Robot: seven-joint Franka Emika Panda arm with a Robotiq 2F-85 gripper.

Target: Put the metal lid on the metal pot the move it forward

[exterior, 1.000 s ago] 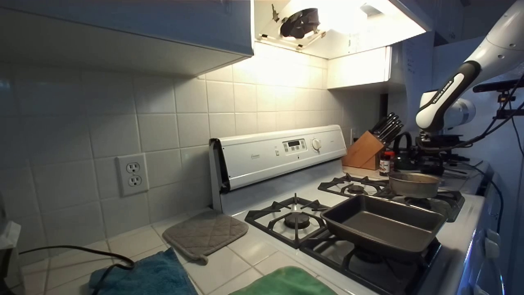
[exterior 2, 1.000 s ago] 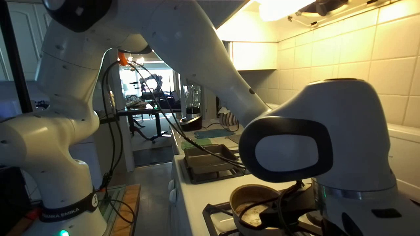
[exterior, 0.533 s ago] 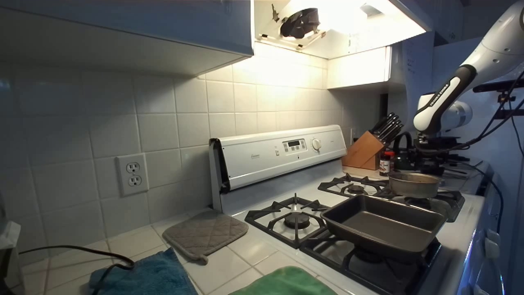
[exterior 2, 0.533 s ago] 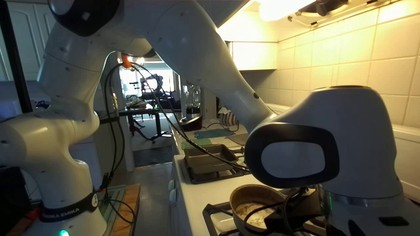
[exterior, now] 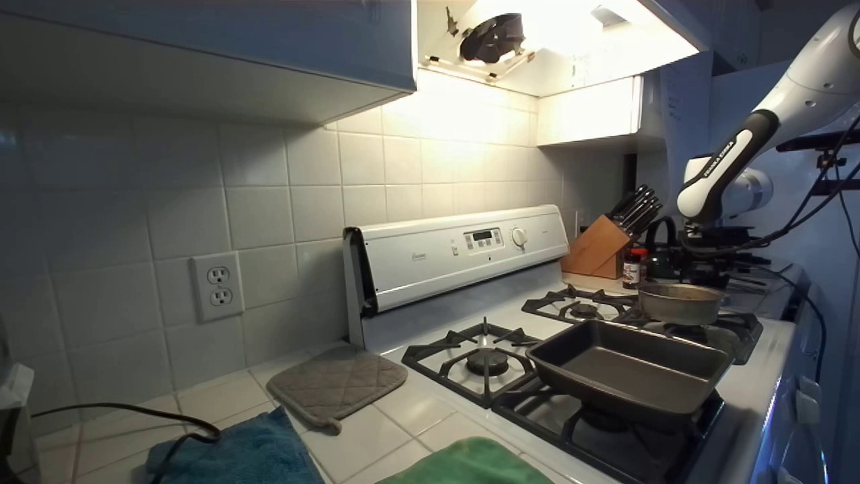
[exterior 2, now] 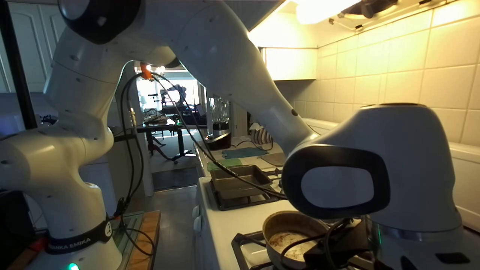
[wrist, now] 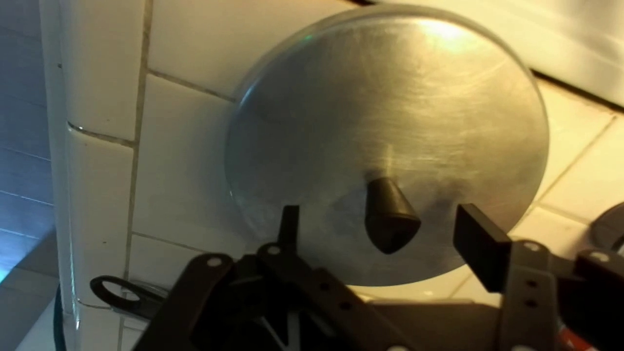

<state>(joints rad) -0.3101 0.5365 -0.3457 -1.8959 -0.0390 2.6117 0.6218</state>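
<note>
The metal lid [wrist: 390, 107] lies on the tiled counter in the wrist view, a round, slightly domed, shiny disc with a dark tapered knob [wrist: 390, 214]. My gripper [wrist: 378, 222] is open, with its two fingers apart on either side of the knob in the picture; neither appears to touch it. In an exterior view the gripper [exterior: 705, 265] is a dark shape low over the counter behind the pot, and the lid cannot be made out. The metal pot [exterior: 678, 308] stands uncovered on a stove grate. It also shows in an exterior view [exterior 2: 285, 224], with pale residue inside, partly covered by the wrist and cables.
A dark rectangular pan [exterior: 631, 373] sits on the burner beside the pot. A knife block [exterior: 598, 252] and a small jar [exterior: 631, 270] stand behind the stove. A black handle loop [wrist: 122, 296] lies near the counter edge [wrist: 100, 195]. A dark round object [wrist: 609, 224] is at the right.
The arm has moved slightly down, leftward in an exterior view and rightward in an exterior view, with smaller motion in the last half second. The pot and pan have not moved.
</note>
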